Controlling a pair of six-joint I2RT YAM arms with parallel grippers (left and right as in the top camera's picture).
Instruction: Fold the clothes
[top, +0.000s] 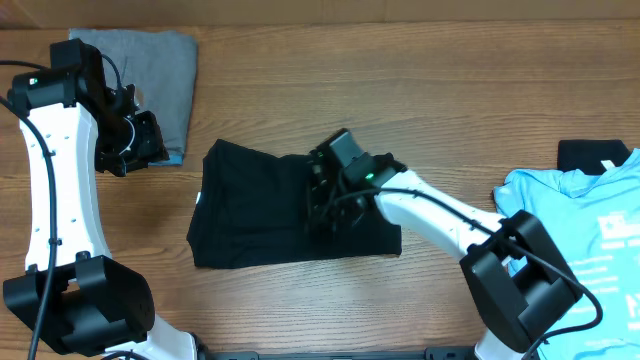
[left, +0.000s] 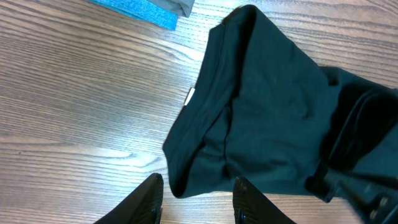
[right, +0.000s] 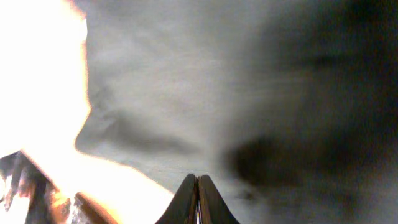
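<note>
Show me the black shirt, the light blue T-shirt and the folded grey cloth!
black fabric shirt (top: 250, 215): overhead view, on its bare left half.
light blue printed tee (top: 570, 195): overhead view, on its plain left part.
folded grey cloth (top: 165, 65): overhead view, on its middle.

Wood-grain bench (top: 420, 90). Black shirt (top: 250, 215) rumpled at centre, white label (left: 190, 95) on its 9 o'clock edge. Folded grey garment (top: 165, 65) at 10 o'clock, blue cloth (left: 140, 11) peeking beneath. Light blue tee (top: 590, 220) at 3 o'clock, overlapping small black piece (top: 585, 155)
</note>
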